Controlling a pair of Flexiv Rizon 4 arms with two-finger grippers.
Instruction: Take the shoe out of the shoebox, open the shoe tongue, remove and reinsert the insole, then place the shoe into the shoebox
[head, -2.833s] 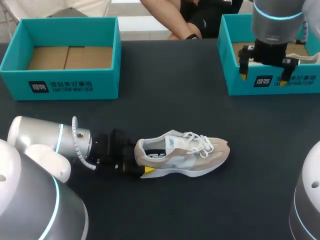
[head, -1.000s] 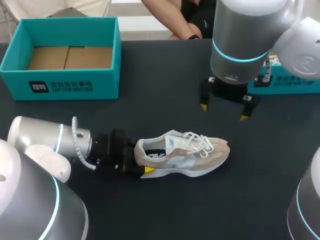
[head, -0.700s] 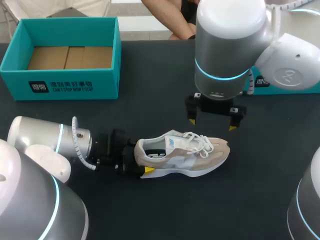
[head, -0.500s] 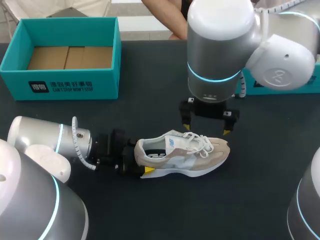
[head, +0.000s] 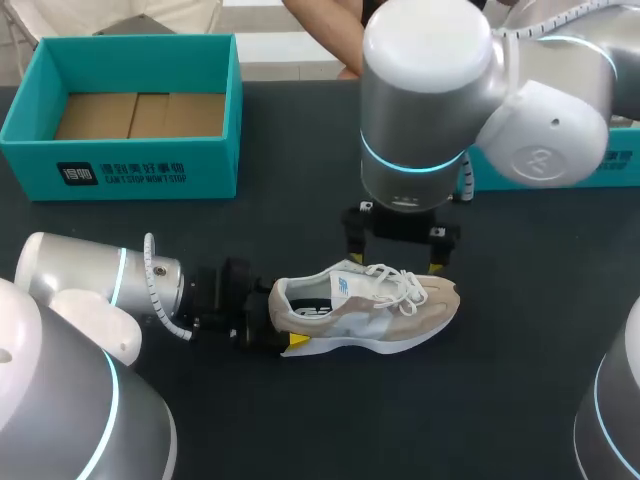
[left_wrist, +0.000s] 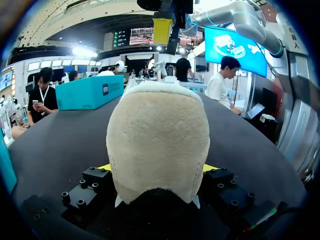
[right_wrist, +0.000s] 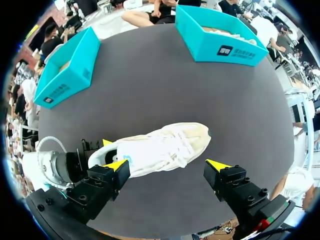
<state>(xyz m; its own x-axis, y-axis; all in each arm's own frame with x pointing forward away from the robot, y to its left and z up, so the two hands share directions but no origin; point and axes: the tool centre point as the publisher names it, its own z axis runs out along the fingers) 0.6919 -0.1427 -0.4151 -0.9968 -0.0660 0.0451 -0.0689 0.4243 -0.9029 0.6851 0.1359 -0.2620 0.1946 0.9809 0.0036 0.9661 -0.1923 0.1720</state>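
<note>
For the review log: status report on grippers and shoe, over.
Left gripper shut on shoe heel. Right gripper open, above the laces. Shoe upright on table. Nothing in the way.

The shoe (head: 365, 305) is cloth: napped beige suede at heel and toe, smoother pale side panels, woven white laces. The surface (head: 300, 420) is dark and matt. The left box (head: 140, 165) is smooth teal card, with bare brown cardboard inside. The right arm (head: 430, 90) has a glossy shell; the right gripper (head: 394, 255) is matt black.

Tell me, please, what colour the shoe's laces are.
White; the laces show best in the head view.
</note>
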